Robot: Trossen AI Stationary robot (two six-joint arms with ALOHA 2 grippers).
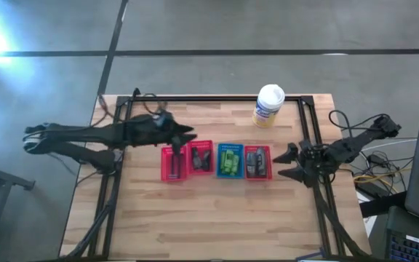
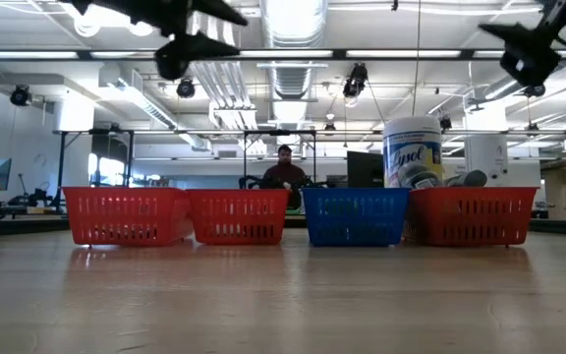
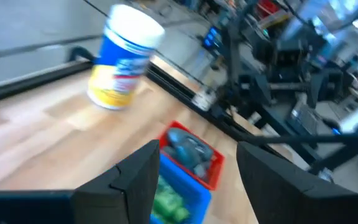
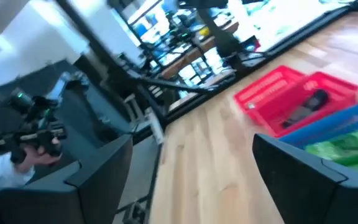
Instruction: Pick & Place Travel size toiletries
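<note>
Four mesh baskets stand in a row mid-table. Green bottles (image 1: 229, 161) fill the blue basket (image 1: 230, 148). Dark grey tubes (image 1: 255, 161) lie in the right red basket (image 1: 268, 161). More dark pieces (image 1: 199, 159) lie in the second red basket, and thin black sticks (image 1: 173, 161) in the leftmost one. My left gripper (image 1: 188, 135) hovers open, high over the far side of the two left baskets; in its wrist view it is (image 3: 197, 186). My right gripper (image 1: 288, 161) hangs open, high up, right of the row; in its wrist view it is (image 4: 191, 180).
A large white tub with a yellow label (image 1: 268, 106) stands near the table's far edge, behind the right baskets. A dark frame (image 1: 217, 98) runs along the far and side edges. Bare wood lies in front of the baskets. A person (image 2: 285, 169) sits in the room beyond.
</note>
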